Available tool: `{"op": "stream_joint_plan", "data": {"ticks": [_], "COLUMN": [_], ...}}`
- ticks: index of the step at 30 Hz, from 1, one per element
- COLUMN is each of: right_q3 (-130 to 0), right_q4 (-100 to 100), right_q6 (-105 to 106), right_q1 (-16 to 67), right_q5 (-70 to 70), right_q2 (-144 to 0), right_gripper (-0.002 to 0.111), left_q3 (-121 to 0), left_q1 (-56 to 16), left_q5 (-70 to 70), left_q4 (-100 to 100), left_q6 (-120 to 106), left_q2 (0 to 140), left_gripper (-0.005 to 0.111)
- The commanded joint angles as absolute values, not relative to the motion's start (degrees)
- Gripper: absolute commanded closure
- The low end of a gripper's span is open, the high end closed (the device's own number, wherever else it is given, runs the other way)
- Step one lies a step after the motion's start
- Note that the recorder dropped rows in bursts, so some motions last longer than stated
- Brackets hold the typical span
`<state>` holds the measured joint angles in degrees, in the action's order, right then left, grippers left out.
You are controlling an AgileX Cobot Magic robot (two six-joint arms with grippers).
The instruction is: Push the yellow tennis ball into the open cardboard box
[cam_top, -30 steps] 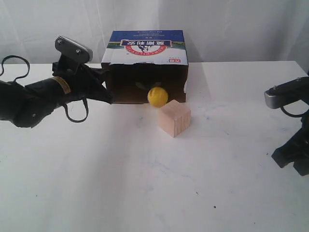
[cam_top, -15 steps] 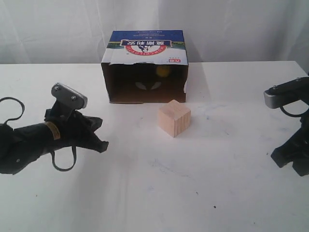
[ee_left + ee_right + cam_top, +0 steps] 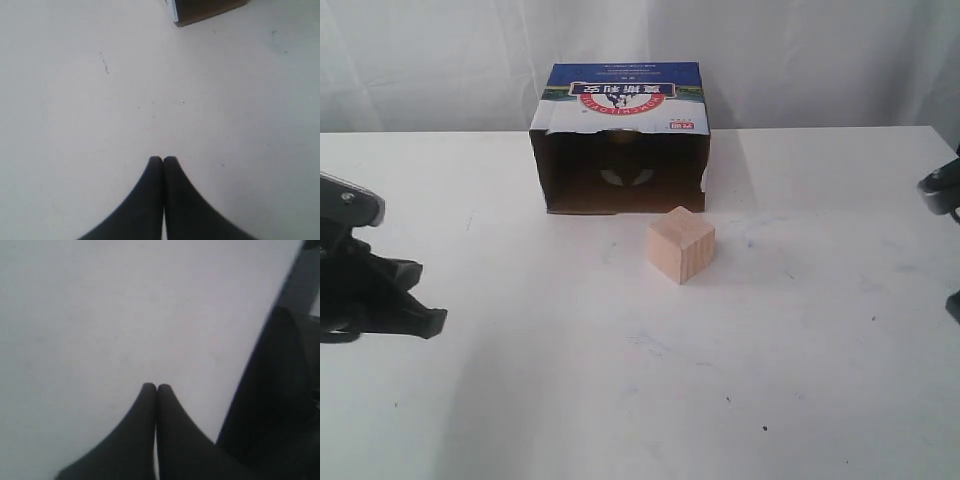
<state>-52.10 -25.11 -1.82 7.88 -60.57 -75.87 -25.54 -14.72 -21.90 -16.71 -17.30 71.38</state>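
The open cardboard box stands at the back middle of the table, its dark opening facing me. Deep inside it a dim yellowish patch, the yellow tennis ball, barely shows in the shadow. My left gripper is held above the table at the far left, shut and empty, well away from the box. From the left wrist, the shut tips point over bare table toward a corner of the box. My right gripper is shut on nothing. Only a sliver of the right arm reaches the exterior view's right edge.
A pale wooden cube sits on the white table just in front of the box, slightly right of its opening. A white curtain hangs behind. The table's edge and a dark arm part show beside the right gripper.
The ball went from the box's mouth to deep inside. My left arm drew back from the box toward the left front edge. The right arm withdrew to the right, nearly out of view.
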Motion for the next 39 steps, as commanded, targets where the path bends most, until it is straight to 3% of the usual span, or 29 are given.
{"op": "stream_joint_plan", "data": {"ticks": [1, 8, 18, 27, 39], "right_q3": [-56.1, -60.5, -47.4, -25.3, -17.6], "right_q4": [-31.5, -31.9, -20.2, -11.5, -10.4], "right_q6": [-12.3, -12.0, -12.7, -13.9, -20.2], "right_q1": [7.4, 7.4, 7.4, 7.4, 7.4], "right_q5": [-53.9, -37.6, -34.0, 4.0, 3.3], "right_q2": [-73.3, -56.1, -28.6, -25.2, -35.4], "right_gripper": [0.108, 0.108, 0.108, 0.108, 0.108], "left_q3": [-27.0, -28.1, -27.9, -20.0, -9.5], "left_q1": [-15.0, -15.0, -15.0, -15.1, -15.1], "left_q5": [-10.6, -14.5, -29.0, -25.9, -26.1], "left_q4": [-29.7, -44.9, -99.9, -99.9, -99.9], "left_q6": [-32.2, -49.4, -113.5, -111.5, -107.9], "left_q2": [55.2, 33.8, 16.9, 11.4, 11.4], "left_gripper": [0.107, 0.107, 0.107, 0.107, 0.107]}}
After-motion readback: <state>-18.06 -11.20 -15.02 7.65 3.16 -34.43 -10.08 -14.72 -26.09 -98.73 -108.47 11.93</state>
